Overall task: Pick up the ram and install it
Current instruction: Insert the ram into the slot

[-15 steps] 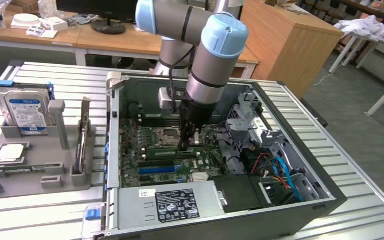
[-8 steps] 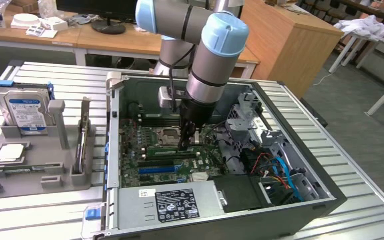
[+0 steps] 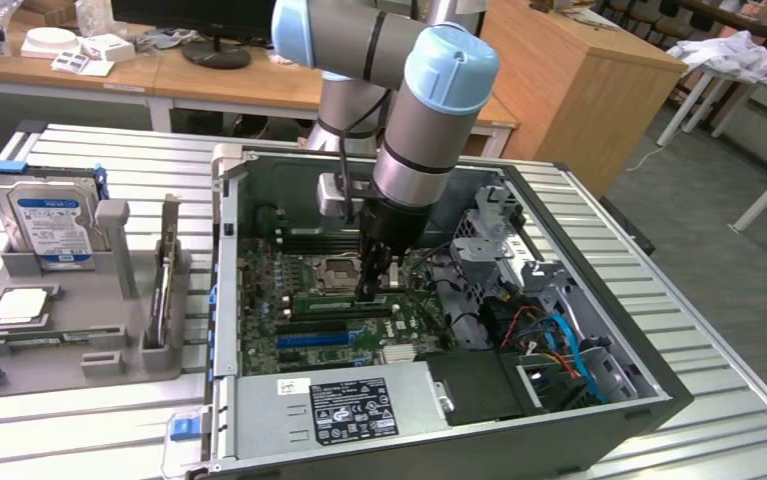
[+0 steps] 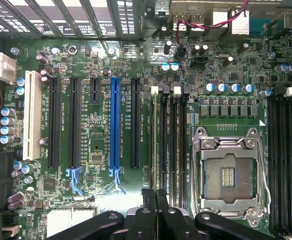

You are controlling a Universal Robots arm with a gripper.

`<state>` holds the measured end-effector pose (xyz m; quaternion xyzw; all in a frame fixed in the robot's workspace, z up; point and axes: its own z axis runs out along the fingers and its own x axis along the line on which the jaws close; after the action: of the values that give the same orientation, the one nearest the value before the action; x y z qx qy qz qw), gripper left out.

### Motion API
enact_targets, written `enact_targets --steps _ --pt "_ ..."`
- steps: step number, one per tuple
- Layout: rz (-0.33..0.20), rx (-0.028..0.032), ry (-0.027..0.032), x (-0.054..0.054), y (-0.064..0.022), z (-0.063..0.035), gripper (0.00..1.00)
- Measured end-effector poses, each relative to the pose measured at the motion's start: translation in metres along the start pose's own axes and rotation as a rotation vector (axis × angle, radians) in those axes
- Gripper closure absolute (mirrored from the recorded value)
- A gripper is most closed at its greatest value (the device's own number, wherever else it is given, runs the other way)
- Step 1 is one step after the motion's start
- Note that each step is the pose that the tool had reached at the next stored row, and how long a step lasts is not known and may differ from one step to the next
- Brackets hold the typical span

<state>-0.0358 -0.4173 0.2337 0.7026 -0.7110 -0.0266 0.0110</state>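
Arm's down inside the open grey metal computer case (image 3: 227,300), which lies flat on the ribbed aluminium table (image 3: 90,150); the black two-finger gripper (image 3: 380,285) hangs over the green motherboard (image 3: 290,295), near the square silver-framed processor socket (image 3: 340,268). On the wrist view the gripper (image 4: 154,192) has its dark fingers (image 4: 147,200) pressed all but together; the thin green ram stick is visible between them, so it's holding the ram. Those tips sit over the row of long black memory slots (image 4: 168,150), just beside the empty socket (image 4: 228,175); whether they touch a slot, I cannot tell. Over at the exterior view's left, the moulded grey plastic holder (image 3: 76,352) stands outside the case; the ram, a long thin stick, is not in it but inside the case, at the gripper's fingertips. In the same holder, the silver hard drive with the blue label (image 3: 52,225) stands upright; the small square silver processor chip (image 3: 20,305) lies flat.
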Motion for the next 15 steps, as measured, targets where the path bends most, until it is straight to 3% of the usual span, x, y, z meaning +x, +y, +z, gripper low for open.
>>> enact_targets --steps 15 --pt "0.000 0.0000 0.0002 0.0001 -0.0001 0.0020 0.89"
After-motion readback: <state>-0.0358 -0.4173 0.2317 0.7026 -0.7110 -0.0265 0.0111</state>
